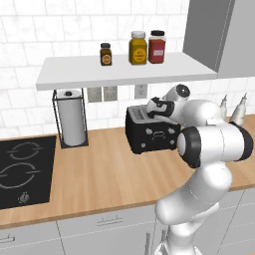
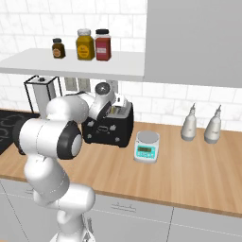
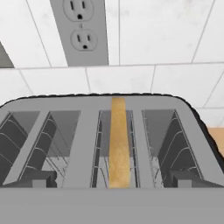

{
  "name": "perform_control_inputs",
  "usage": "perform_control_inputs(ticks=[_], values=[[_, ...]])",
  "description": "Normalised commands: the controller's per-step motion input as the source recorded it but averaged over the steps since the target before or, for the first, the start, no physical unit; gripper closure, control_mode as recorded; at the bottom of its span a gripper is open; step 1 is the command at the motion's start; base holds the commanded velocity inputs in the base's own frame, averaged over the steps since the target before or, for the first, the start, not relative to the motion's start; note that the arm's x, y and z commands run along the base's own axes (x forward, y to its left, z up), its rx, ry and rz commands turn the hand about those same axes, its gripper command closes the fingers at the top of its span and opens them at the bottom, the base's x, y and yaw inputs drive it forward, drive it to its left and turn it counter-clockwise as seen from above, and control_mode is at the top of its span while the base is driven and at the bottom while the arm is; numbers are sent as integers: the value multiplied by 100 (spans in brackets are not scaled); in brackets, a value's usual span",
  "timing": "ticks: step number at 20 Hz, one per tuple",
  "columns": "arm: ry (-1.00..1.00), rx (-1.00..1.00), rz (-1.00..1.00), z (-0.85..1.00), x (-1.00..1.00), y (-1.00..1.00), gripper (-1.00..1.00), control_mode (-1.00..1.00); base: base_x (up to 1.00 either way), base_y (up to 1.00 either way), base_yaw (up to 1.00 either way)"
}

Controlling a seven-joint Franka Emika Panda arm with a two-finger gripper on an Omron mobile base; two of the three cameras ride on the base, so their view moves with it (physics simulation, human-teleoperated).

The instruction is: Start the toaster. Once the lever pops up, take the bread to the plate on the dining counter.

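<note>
- Here the pincer [image 3: 112, 183] hangs over the top of the toaster [image 1: 152, 133] with its jaws spread wide and nothing between them; in the hand view its two dark fingertips [image 3: 39, 178] stand just at the near edge of the slots.
- Directly ahead of the pincer, the bread [image 3: 118, 146] stands edge-on in one of the toaster's middle slots, its tan crust sticking up above the top.
- The toaster's other slots look bare, only wire racks showing.
- Risk, as I judge it: the lever must be pressed first, and from above the toaster a downward push could land on the bread or slip into a slot instead, wedging a finger in the racks.
- Another risk: pressing off-centre could shove or tip the toaster across the worktop [image 1: 109, 174], since nothing braces it.
- Beside the toaster, on its right in the right base view, sits a small kitchen scale [image 2: 146, 147]; a sliding toaster could knock it.
- On the shelf [image 1: 124, 72] above the toaster stand three jars [image 1: 138, 48], each filled and capped, well clear of the arm.
- To the toaster's left stands a paper towel roll [image 1: 71, 117].
</note>
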Motion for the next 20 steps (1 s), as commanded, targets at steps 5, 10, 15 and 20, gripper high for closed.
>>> perform_control_inputs(ticks=[5, 10, 15, 20], values=[[1, -1, 0, -15, 7, 0, -100, -100, 0, 0, 0], [0, -1, 0, -9, 0, -3, -100, -100, 0, 0, 0], [0, 0, 0, -4, 0, 0, -100, -100, 0, 0, 0], [0, 0, 0, -12, 0, 0, 100, -100, 0, 0, 0]])
